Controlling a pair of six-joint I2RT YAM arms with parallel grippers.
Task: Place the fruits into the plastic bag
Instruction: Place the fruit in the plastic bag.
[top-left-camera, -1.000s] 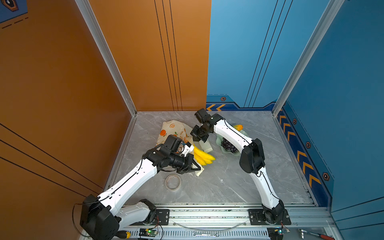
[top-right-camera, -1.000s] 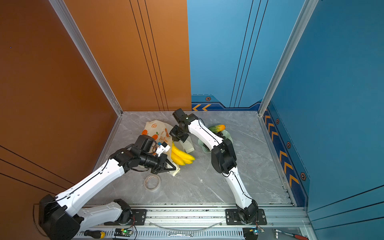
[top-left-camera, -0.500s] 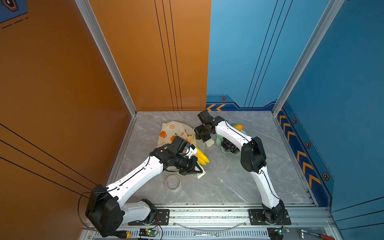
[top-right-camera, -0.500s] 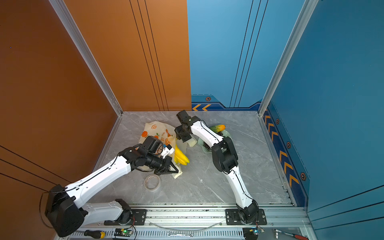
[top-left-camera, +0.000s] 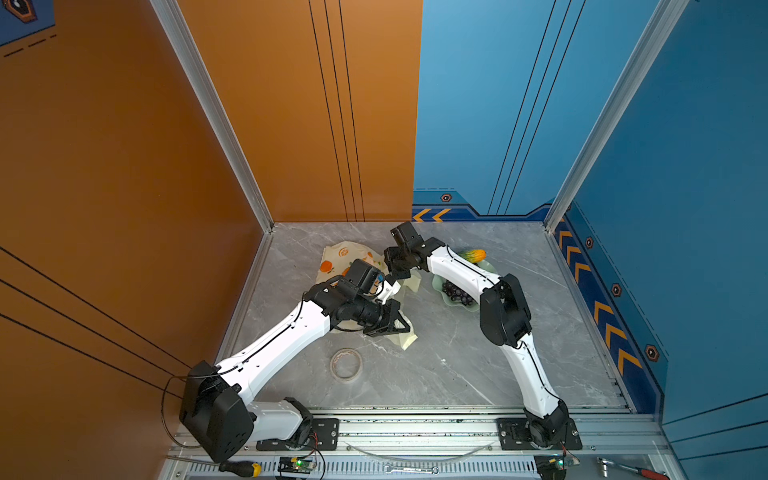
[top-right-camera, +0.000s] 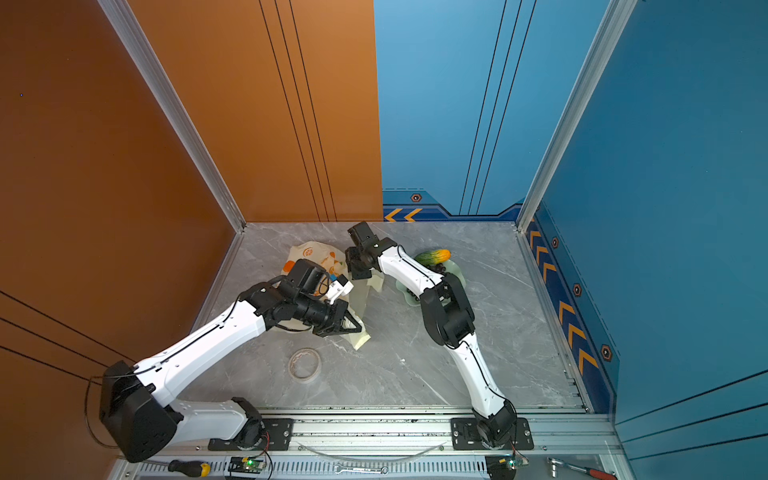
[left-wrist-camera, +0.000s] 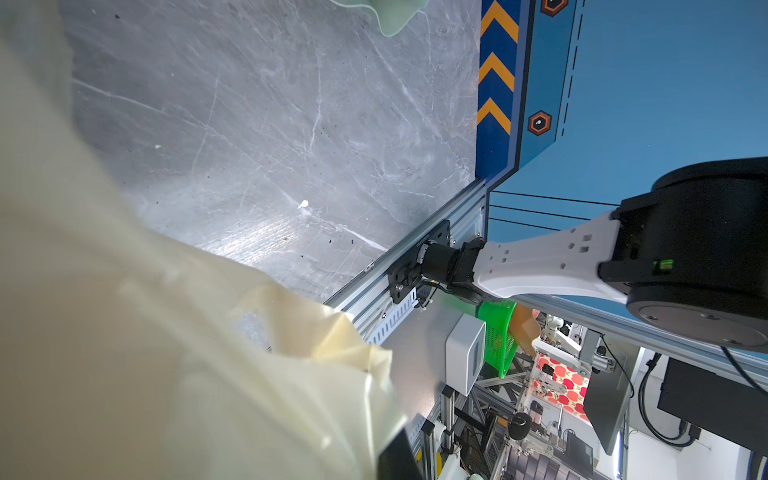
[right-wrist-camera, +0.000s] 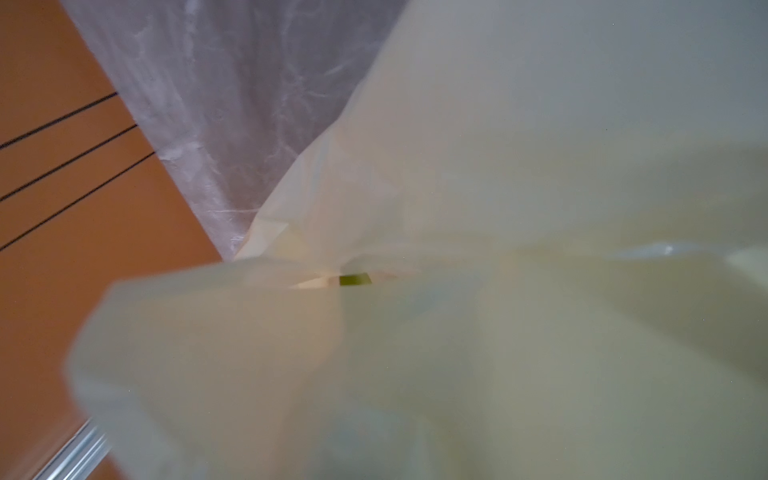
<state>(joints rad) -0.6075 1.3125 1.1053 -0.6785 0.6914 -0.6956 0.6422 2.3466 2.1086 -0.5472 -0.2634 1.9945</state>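
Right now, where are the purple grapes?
In a top view the grapes lie in the pale green dish on the right side of the table, partly under the right arm, beside the green-orange fruit.

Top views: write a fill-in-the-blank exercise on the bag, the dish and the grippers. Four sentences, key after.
1. The prints on the plastic bag are ___ in colour.
2. The grapes and the green-orange fruit rest on the pale ___ dish.
3. The left gripper and the right gripper, both shut, each hold an edge of the ___.
4. Of the two grippers, the ___ one is nearer the tape ring.

Missing words: orange; green; bag; left.
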